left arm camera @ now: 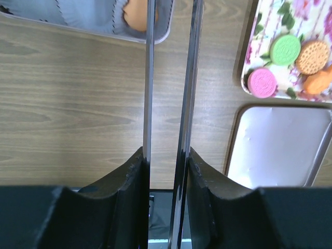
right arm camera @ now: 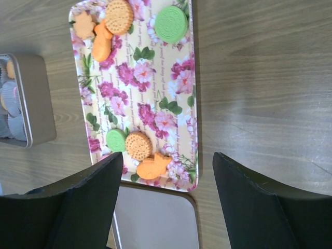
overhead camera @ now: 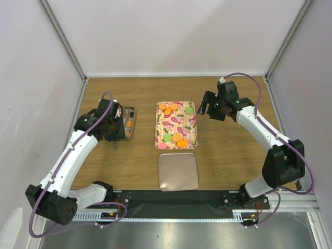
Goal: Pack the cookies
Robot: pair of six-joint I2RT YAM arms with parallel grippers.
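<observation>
Closest in, the left hand (left arm camera: pixel 165 153): fingers pinched narrow on a pair of tongs (left arm camera: pixel 149 104), blades running straight up the wrist frame with a slim gap and nothing showing between them. The tips run off the top edge, so whether they carry anything I can't tell. They point at the tin (left arm camera: pixel 104 32) in the upper left, paper cups inside, and one of the cookies (left arm camera: pixel 136 13), an orange one, lies in it just beside the left blade. That looks like the drop-off spot, the long tongs there to reach past the rim without the fingers fouling it. Over to the right hand (right arm camera: pixel 167 155): spread wide, empty, hanging just off the right side of the tray (right arm camera: pixel 150 88), not yet placed to go down on a piece. Most of the batch sits on that tray in two bunches, one at the top of the frame, one at the bottom close to the edge, bare flowers between, so packing looks barely begun. The lid (right arm camera: pixel 155 218) lies just beside the tray's bottom edge; touching or not, can't say. Bare worktop (right arm camera: pixel 259 78) fills the right of the frame, good swinging room there. The strip between tin and tray is tighter, so those blades want a careful path.
</observation>
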